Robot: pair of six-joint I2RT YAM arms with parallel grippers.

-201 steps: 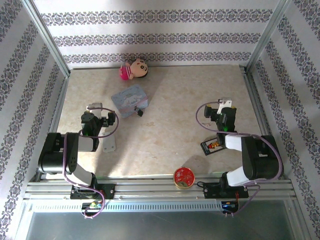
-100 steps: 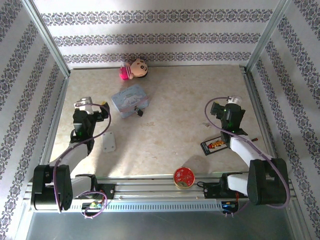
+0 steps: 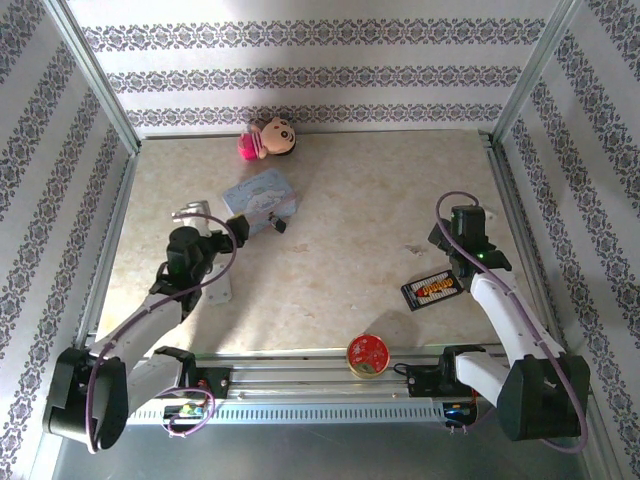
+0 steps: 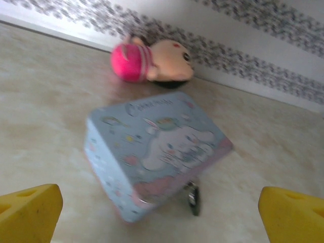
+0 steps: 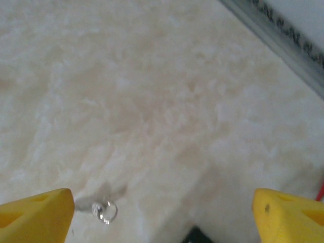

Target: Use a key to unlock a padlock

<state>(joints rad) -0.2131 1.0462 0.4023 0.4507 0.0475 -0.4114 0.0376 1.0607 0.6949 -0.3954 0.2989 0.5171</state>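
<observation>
The pale blue box [image 4: 157, 147] sits just ahead of the left claw [image 4: 162, 218], which is spread wide and empty. The right claw [image 5: 162, 215] is spread wide too. The tiny dark padlock [image 4: 193, 197] lies at the box's near edge, right before the left claw. It looks hard and slippery, so pinch its flat sides.

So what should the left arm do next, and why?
Probably ease the left gripper forward and slightly right toward the padlock. Its jaws are open and empty. The padlock lies on the table by the near edge of the pale blue box, ahead of the fingers, not yet between them.
</observation>
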